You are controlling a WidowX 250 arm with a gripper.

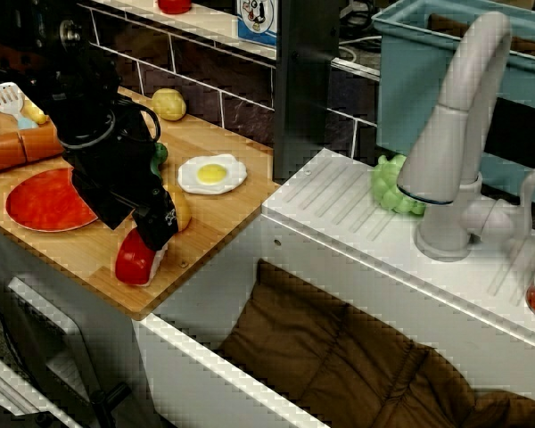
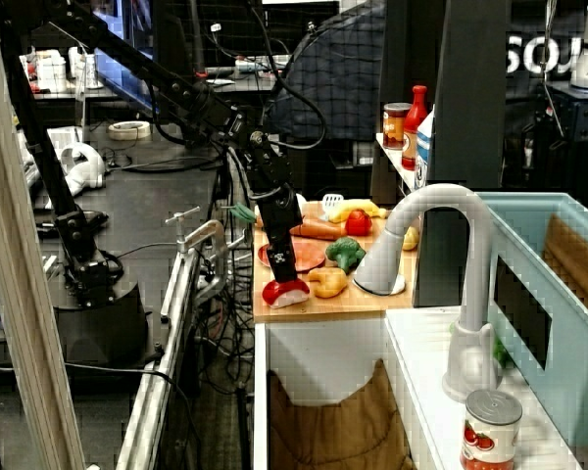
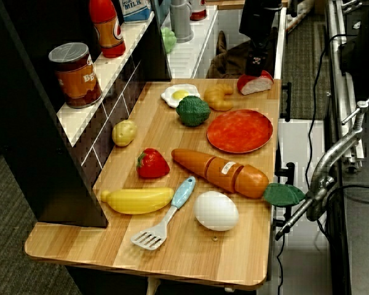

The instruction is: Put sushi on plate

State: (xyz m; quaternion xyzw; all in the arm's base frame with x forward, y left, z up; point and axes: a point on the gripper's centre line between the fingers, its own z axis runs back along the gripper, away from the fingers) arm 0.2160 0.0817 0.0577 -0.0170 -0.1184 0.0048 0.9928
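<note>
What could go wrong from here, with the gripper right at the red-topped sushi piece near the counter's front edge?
1. The red-and-white toy sushi lies close to the wooden counter's front edge; a poor grasp by the black gripper could push it off.
2. The tan croissant toy sits right beside it and could get bumped.
3. The flat red-orange plate lies partly under the arm, so the carry is short but cramped.
</note>
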